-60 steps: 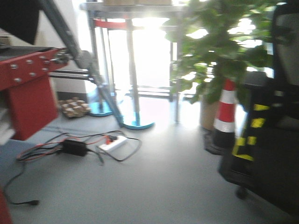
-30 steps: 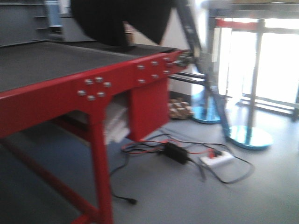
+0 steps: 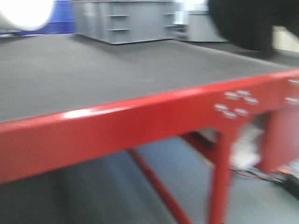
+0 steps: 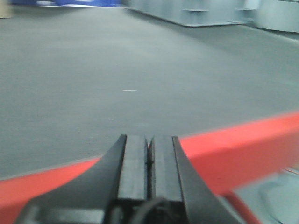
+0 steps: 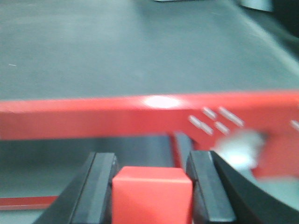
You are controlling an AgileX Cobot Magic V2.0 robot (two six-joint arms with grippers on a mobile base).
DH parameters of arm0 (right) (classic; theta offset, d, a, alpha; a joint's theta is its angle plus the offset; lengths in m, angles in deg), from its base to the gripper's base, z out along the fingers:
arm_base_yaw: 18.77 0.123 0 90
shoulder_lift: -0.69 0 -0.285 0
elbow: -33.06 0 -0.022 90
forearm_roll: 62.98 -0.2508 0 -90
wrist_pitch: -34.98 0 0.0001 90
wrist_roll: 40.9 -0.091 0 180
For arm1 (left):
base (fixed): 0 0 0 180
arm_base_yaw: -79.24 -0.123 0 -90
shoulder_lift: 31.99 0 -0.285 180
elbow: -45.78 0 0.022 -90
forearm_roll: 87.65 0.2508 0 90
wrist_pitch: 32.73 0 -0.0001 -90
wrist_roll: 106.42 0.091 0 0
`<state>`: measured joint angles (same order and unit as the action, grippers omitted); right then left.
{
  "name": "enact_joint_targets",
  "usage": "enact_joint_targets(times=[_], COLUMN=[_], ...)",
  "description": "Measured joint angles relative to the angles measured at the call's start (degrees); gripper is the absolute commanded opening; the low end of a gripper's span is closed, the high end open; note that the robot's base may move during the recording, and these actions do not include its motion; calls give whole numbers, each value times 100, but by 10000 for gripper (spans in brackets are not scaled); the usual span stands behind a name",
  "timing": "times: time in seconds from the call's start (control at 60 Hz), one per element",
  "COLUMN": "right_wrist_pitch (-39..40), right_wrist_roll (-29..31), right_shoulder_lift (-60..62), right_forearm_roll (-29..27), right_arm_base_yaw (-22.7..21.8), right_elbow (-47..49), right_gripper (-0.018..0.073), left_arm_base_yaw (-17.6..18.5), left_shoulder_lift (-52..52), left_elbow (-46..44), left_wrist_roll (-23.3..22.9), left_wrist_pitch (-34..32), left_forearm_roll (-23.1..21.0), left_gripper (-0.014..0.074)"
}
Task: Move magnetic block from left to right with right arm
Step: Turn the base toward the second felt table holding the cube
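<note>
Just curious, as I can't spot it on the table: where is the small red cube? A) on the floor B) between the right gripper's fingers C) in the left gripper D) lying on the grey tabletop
B: the right wrist view shows the magnetic block clamped in the right gripper; the left gripper is shut and empty.

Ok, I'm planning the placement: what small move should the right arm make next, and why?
Probably raise and advance the small matte red cube past the red metal table rail: the right gripper clamps it, but it sits short of the dark grey tabletop.
</note>
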<state>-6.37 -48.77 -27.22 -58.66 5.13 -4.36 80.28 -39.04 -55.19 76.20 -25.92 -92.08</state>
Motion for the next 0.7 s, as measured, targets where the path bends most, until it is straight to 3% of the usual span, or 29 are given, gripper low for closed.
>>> enact_joint_targets(times=[0.699], right_wrist_pitch=[12], right_wrist_roll=[0], right_shoulder_lift=[0], right_forearm_roll=[0], right_arm_base_yaw=[0], right_elbow=[0], right_gripper=[225], left_arm_base_yaw=[0], left_shoulder_lift=[0], left_elbow=[0], left_wrist_roll=[0], left_wrist_pitch=[0], left_forearm_roll=[0], left_gripper=[-116])
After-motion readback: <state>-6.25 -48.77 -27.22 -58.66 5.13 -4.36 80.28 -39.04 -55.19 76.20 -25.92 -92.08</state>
